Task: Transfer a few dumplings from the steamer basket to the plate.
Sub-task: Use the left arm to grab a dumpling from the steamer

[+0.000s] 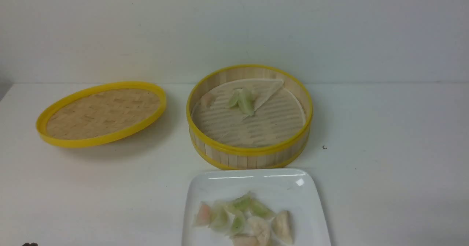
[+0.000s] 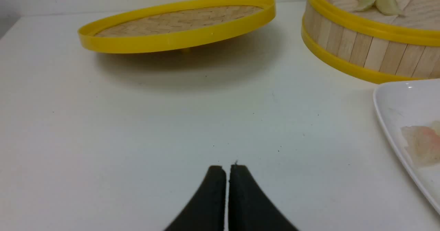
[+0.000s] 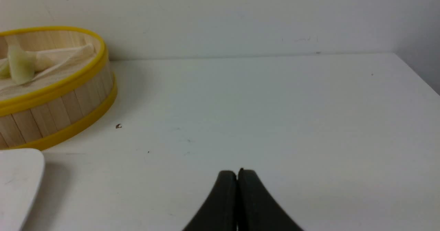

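Presently, we find the steamer basket (image 1: 249,151) on the far side of the table (image 1: 384,165), with the plate (image 1: 320,209) directly on its near side. We judge that this layout keeps the transfer path short: a dumpling leaves the basket over its near rim and lands on the plate. Several dumplings (image 1: 281,226), green, pinkish and cream, lie grouped on the plate, while a few others (image 1: 246,102) sit in the far part of the basket on the paper liner (image 1: 269,94). We take the transfer to be largely or wholly complete, since the task asks for only a few.

The woven lid (image 1: 102,108) lies to the left of the basket, apart from it and tilted, presumably set aside to give access from above. We see the fingers of the left gripper (image 2: 228,171) and of the right gripper (image 3: 237,176) brought together with nothing between them; both point over bare table, which we read as a parked posture clear of the food.

The front view gives us the whole basket floor and most of the plate, but not the closed fingertips, which only the wrist views supply. The left wrist view also exposes the shadowed gap under the lid and a small yellow support (image 2: 185,50) there, which the front view conceals.
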Robot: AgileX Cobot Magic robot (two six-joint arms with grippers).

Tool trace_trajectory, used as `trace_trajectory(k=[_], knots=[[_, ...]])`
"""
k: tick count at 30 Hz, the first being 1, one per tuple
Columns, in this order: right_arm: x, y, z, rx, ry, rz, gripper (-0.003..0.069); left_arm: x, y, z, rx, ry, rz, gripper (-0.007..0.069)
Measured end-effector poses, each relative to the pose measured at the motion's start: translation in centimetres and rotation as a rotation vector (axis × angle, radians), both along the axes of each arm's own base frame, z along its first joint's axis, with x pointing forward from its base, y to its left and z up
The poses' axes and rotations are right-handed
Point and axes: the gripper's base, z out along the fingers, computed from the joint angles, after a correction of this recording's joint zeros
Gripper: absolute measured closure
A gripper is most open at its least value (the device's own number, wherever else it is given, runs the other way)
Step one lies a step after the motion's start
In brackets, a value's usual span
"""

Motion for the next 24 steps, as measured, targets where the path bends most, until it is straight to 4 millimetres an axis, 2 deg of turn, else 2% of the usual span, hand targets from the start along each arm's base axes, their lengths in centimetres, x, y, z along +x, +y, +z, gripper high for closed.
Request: trace_trajectory(k=[11, 17, 24], knots=[[0.00, 0.00, 0.00, 0.000, 0.000, 0.000, 0.0673, 0.00, 0.01, 0.00, 0.003, 0.000, 0.000, 0.0631], [0.00, 0.00, 0.00, 0.001, 0.000, 0.000, 0.0673, 0.03, 0.40, 0.00, 0.119, -0.008, 0.008, 0.0631], [0.00, 0.00, 0.00, 0.001, 0.000, 0.000, 0.0673, 0.04, 0.51, 0.01, 0.157, -0.011, 0.009, 0.0631]])
